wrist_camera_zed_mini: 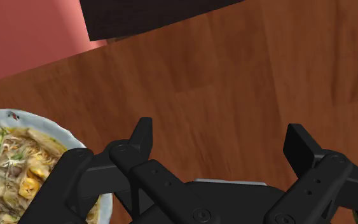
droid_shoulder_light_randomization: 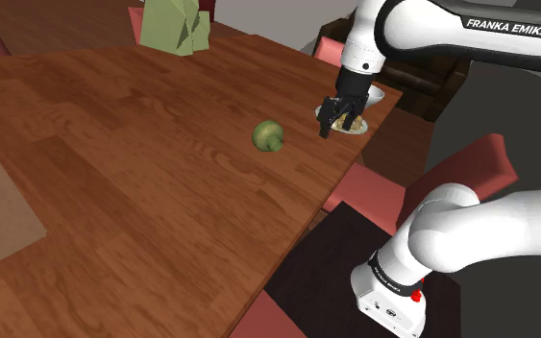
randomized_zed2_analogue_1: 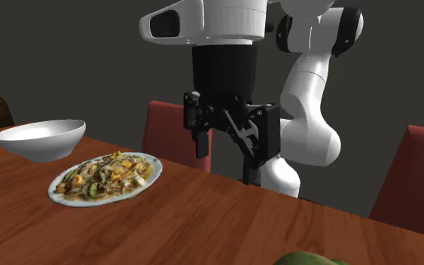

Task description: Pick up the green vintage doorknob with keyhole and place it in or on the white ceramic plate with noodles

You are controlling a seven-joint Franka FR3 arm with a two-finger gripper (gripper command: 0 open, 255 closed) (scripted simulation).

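Hovering just beside the plate (randomized_zed2_analogue_1: 53,187) of noodles at the left of the second exterior view, the black gripper (randomized_zed2_analogue_1: 226,154) has its fingers spread wide and grips nothing. The green doorknob (droid_shoulder_light_randomization: 269,135) lies on the wooden table (droid_shoulder_light_randomization: 114,192) near the centre of the shoulder view, apart from the gripper, to its lower left. It looks hard, round and smooth, probably weighty and apt to roll or slip; closing across its widest middle from above seems safest. Counted: one doorknob, one plate, one white bowl (randomized_zed2_analogue_1: 41,140).
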